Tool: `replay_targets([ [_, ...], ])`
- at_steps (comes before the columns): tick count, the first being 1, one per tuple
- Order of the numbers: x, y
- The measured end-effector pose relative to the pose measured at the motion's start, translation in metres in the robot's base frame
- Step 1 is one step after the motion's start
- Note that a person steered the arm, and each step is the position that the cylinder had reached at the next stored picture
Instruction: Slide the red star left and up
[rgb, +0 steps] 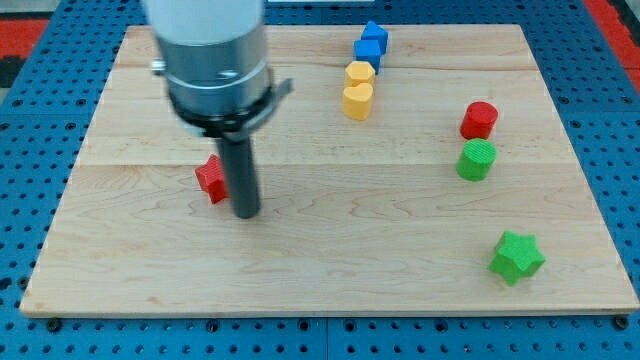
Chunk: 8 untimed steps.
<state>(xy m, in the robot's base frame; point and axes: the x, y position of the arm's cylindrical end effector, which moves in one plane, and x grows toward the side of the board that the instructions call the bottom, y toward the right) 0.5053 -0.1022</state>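
Observation:
The red star lies on the wooden board, left of centre, partly hidden by my rod. My tip rests on the board just to the right of and slightly below the star, touching or nearly touching it. The arm's grey body hangs over the board's upper left.
Two blue blocks and two yellow blocks, the lower a heart, stand in a line at top centre. A red cylinder and a green cylinder stand at the right. A green star lies at lower right.

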Motion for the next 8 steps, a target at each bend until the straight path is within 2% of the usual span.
replay_targets([
  [1,-0.047,-0.011],
  [2,-0.076,0.031],
  [3,-0.056,0.055],
  [4,-0.016,0.017],
  [5,-0.037,-0.037],
  [7,-0.082,0.007],
  [8,-0.08,-0.021],
])
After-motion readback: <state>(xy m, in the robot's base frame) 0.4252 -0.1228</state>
